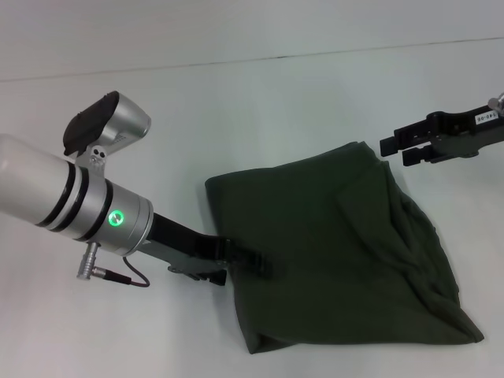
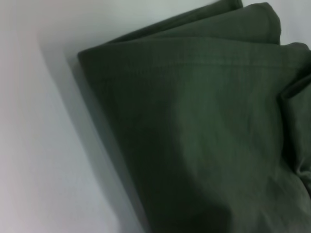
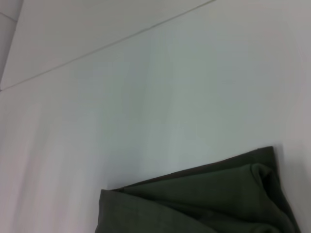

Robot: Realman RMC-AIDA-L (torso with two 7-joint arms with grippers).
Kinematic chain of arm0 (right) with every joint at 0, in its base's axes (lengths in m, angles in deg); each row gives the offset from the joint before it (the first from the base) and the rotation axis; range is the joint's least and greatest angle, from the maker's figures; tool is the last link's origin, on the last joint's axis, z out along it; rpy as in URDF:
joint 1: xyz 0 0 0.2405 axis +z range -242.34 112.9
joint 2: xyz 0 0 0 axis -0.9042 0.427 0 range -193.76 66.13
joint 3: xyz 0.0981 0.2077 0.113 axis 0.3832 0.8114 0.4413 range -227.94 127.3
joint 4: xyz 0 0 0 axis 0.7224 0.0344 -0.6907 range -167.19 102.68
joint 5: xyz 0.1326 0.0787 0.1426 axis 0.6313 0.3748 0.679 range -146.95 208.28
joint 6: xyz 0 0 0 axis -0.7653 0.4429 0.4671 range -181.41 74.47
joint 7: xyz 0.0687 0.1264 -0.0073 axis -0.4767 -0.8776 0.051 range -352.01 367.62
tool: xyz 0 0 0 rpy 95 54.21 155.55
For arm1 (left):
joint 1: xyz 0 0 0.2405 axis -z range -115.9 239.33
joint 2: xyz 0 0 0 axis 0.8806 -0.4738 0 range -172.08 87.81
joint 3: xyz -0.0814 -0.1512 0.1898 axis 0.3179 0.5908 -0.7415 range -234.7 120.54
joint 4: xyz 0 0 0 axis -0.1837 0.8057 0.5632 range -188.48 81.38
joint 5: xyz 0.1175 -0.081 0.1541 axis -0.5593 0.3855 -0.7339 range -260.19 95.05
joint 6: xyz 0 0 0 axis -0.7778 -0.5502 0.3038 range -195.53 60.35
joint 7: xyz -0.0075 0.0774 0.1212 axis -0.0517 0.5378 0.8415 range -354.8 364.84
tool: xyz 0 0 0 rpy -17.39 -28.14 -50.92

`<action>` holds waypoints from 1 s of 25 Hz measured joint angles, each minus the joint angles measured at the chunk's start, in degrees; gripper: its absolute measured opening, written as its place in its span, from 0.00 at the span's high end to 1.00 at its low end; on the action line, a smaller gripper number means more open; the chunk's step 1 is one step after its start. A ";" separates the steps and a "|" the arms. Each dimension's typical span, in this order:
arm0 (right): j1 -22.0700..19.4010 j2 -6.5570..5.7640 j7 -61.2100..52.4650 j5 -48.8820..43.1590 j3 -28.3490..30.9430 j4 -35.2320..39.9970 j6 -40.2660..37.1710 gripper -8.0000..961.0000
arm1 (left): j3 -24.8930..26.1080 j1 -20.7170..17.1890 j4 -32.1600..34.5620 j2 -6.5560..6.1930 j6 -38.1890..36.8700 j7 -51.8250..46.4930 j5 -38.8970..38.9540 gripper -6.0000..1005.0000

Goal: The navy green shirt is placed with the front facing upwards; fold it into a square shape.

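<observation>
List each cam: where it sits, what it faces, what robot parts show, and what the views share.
Head: on the robot's head, looking down at the table; shows the left gripper at the navy green shirt and the right gripper beyond its far corner.
Left wrist: close over the shirt; no robot parts.
Right wrist: over bare table and a shirt corner; no robot parts.
Shared: the shirt, in all three.

You've got a plain white table filling nearly the whole head view, matte, evenly lit, soft shadows only. A thin dark seam runs across its far part, tilted slightly, and another white panel lies beyond it. Same seam shows in the right wrist view, crossing diagonally. Left wrist view: bare white surface with one soft grey shadow.
</observation>
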 joint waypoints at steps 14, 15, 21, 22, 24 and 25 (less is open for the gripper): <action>-0.10 -0.07 0.25 0.00 0.14 -0.18 0.07 0.34 | -0.20 3.79 5.59 0.40 3.70 -0.41 0.19 0.11; -0.10 -0.07 0.31 0.00 0.18 -0.27 0.08 0.34 | -0.20 4.08 5.76 0.36 3.82 -0.51 0.16 0.11; -0.16 -0.17 0.51 0.00 0.35 -0.39 -0.04 0.34 | -2.33 5.20 5.09 0.15 4.30 -0.75 0.01 0.12; -0.16 -0.18 0.52 0.00 0.37 -0.40 -0.09 0.34 | -2.91 5.54 5.31 0.17 4.55 -0.84 0.00 0.16; -0.16 -0.22 0.52 0.00 0.41 -0.39 -0.11 0.34 | -3.43 5.86 5.63 0.22 4.84 -0.96 0.01 0.23; -0.16 -0.24 0.53 0.00 0.42 -0.39 -0.11 0.34 | -3.48 5.92 5.67 0.24 4.90 -0.96 0.00 0.26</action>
